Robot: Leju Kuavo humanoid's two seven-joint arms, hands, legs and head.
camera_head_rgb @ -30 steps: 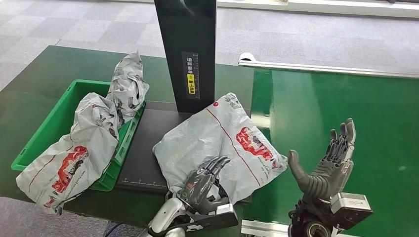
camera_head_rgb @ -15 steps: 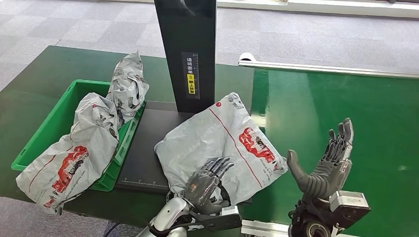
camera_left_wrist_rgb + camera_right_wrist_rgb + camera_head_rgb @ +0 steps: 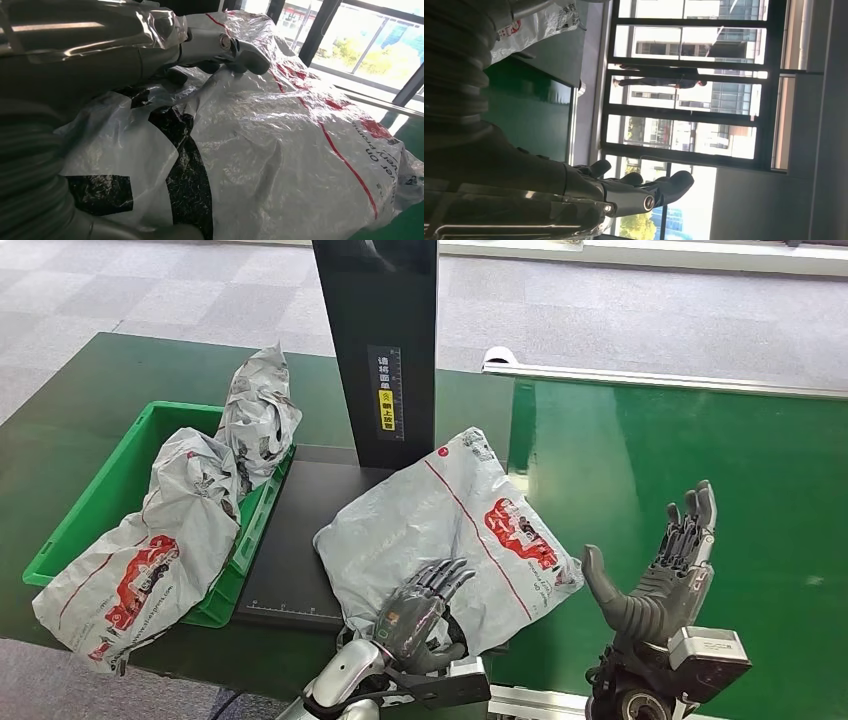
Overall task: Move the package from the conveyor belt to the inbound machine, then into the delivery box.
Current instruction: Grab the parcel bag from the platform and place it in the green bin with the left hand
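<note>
Down at the near edge, left hand (image 3: 420, 615) rests on the package (image 3: 445, 525) without gripping it; right hand (image 3: 660, 575) hovers open over the conveyor belt (image 3: 700, 460). Package's lying on the inbound machine (image 3: 300, 530), so next it needs a real grip, then over to the delivery box (image 3: 110, 500).

Grey carpet tiles (image 3: 150, 290) cover the floor beyond my green table (image 3: 80, 410). Past my right wrist, tall dark-framed windows (image 3: 689, 100) let in bright daylight, with what may be buildings (image 3: 724, 95) outside, and greenery (image 3: 370, 55).
</note>
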